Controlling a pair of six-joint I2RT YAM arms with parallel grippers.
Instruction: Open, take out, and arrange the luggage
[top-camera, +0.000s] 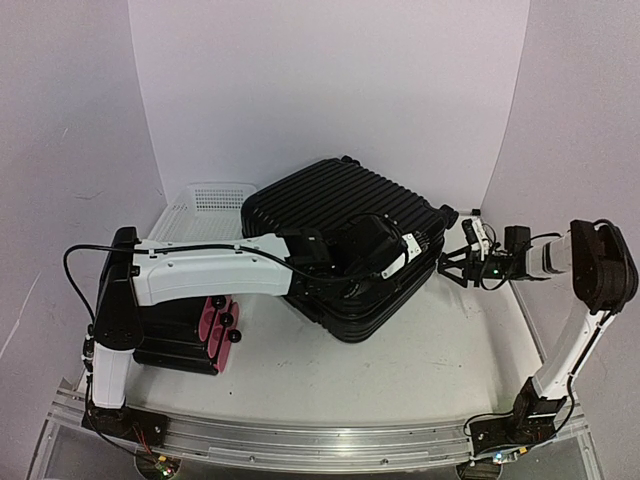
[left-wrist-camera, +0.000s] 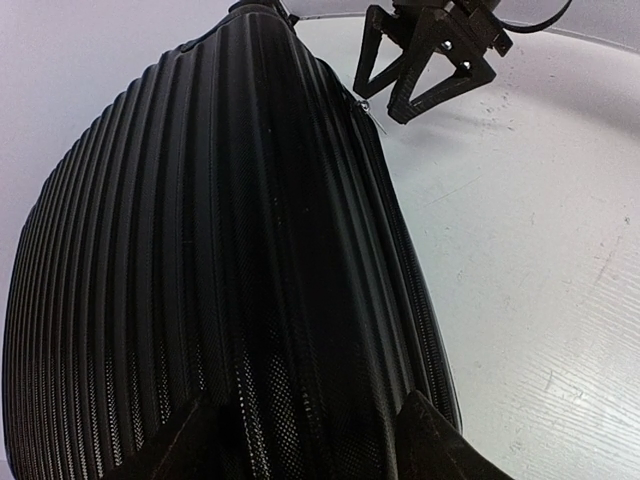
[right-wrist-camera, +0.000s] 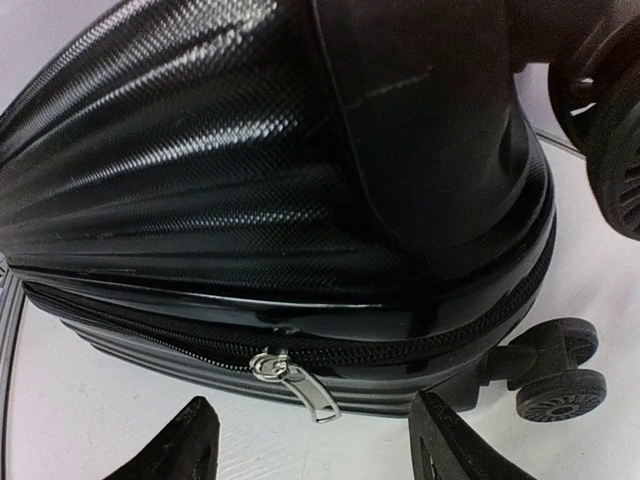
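small black case (top-camera: 190, 335) with pink side near left on the table (top-camera: 440, 370), under the left arm. luggage (top-camera: 330, 205) mid-table, flat, ribbed shell up, long axis diagonal, wheels (right-wrist-camera: 560, 375) toward far right. white basket (top-camera: 205, 205) far left, beside it. left gripper (left-wrist-camera: 305, 425) spread wide over the shell, holding nothing. right gripper (right-wrist-camera: 312, 420) at the luggage's right side, fingers wide, zipper pull (right-wrist-camera: 305, 392) just ahead between them, ungripped.

High rear overview, both wrist views close, sharing the luggage (top-camera: 320, 195)
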